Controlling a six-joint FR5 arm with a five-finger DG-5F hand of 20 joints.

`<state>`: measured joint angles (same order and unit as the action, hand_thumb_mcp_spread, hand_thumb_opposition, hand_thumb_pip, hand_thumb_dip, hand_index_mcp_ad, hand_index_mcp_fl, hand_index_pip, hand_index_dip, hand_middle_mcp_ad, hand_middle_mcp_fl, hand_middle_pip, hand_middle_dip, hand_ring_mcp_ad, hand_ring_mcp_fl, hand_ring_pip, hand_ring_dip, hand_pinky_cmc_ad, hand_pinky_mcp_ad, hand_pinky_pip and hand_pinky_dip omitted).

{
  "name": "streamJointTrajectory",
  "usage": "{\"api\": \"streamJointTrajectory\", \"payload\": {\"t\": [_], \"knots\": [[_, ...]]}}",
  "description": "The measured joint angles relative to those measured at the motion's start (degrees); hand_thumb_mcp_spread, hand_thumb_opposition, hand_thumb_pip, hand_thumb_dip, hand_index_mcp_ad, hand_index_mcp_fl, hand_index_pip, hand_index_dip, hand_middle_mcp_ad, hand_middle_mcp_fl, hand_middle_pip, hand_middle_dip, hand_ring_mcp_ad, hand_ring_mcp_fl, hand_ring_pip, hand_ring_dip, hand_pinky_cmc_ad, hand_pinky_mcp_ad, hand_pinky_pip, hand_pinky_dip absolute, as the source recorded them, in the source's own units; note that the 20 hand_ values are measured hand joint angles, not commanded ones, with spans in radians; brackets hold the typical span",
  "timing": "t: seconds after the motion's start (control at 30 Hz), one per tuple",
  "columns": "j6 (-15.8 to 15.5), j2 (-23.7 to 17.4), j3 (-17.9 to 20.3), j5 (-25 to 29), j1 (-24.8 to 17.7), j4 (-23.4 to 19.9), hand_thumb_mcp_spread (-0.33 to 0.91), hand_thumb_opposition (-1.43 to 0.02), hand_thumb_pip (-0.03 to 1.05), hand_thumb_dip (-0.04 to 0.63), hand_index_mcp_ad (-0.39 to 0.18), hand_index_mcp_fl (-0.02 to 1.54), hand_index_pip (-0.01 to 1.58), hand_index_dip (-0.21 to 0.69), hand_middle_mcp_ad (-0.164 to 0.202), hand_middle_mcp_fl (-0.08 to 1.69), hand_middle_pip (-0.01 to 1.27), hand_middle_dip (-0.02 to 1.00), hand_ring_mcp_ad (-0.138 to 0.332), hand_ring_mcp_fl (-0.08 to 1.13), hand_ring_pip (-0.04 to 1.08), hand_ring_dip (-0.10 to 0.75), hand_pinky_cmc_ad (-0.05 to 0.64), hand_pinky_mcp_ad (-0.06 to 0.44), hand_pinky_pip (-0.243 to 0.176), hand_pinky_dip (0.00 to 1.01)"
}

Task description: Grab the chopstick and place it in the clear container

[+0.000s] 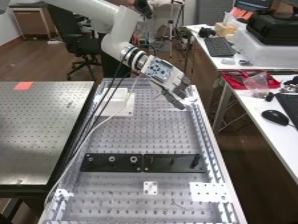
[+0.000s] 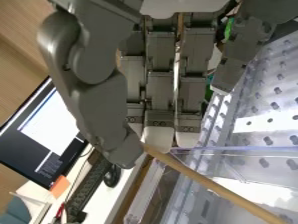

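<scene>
In the high view the dark grey hand (image 1: 174,91) is above the bench's far right part. Close up in the wrist view, the hand (image 2: 100,95) has its thumb and fingertips pinching one end of the light wooden chopstick (image 2: 213,185). The chopstick's length slants away from the fingertips. Transparent walls of the clear container (image 2: 259,148) show there, with the chopstick's free part crossing over them. Whether the chopstick is inside the container or above it, I cannot tell.
The perforated bench plate (image 1: 120,192) carries a black mounting strip (image 1: 174,163) across its middle and a white block (image 1: 118,101) at the far left. A cable (image 1: 83,147) runs along its left side. A desk with a keyboard (image 1: 219,47) stands to the right.
</scene>
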<state>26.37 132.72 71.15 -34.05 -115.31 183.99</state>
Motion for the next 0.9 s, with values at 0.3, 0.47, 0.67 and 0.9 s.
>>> {"api": "streamJointTrajectory", "payload": {"t": [0.3,0.47,0.67,0.9], "knots": [[-1.2,-0.6,0.9,-0.5,0.0,-1.2,0.54,-1.12,0.60,0.283,0.028,0.63,1.44,-0.040,0.042,0.84,0.88,0.67,0.038,0.62,0.26,0.494,0.417,0.290,0.082,0.47],[-0.5,-0.8,1.6,-0.8,0.0,-1.3,0.51,-1.07,0.73,0.288,0.014,0.53,1.42,-0.087,0.042,0.72,0.85,0.63,0.038,0.54,0.28,0.475,0.396,0.293,0.037,0.52],[-0.2,-0.7,1.4,-1.6,0.1,-0.4,0.47,-0.94,0.90,0.349,0.002,0.45,1.38,-0.091,0.042,0.65,0.84,0.60,0.051,0.48,0.27,0.440,0.382,0.290,0.002,0.55],[-0.8,-0.6,0.6,-4.8,0.5,0.9,0.43,-0.88,0.79,0.349,0.003,0.21,1.12,-0.087,0.045,0.49,0.74,0.57,0.126,0.32,0.32,0.426,0.361,0.262,-0.028,0.63]]}}
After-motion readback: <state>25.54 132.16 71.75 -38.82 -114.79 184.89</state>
